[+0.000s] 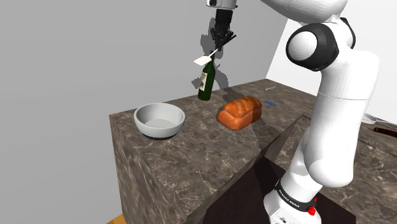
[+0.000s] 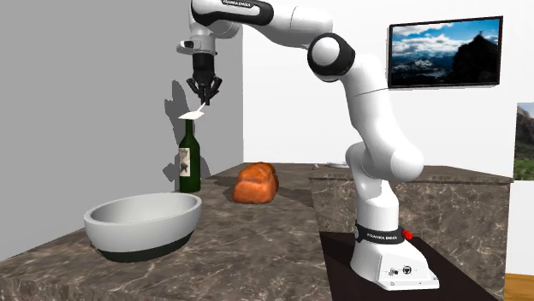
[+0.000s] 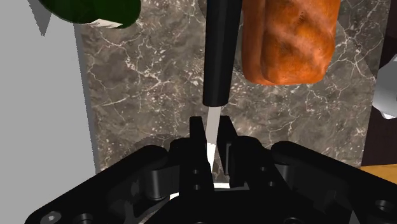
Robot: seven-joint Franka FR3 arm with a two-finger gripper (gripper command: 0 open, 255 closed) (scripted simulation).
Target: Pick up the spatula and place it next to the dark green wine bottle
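Gripper (image 3: pixel 208 130) clenched on the slim black-and-white spatula (image 3: pixel 219 57), held high, dark green glass wine bottle (image 1: pixel 205 83) just beneath it. Descend carelessly and the dangling end could topple that bottle!

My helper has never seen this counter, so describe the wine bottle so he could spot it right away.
Start at the dark marbled counter and look to its far edge by the grey wall. The wine bottle stands upright there, beyond the grey bowl and the orange-brown loaf. It is the only tall, narrow thing: dark green with a pale label.
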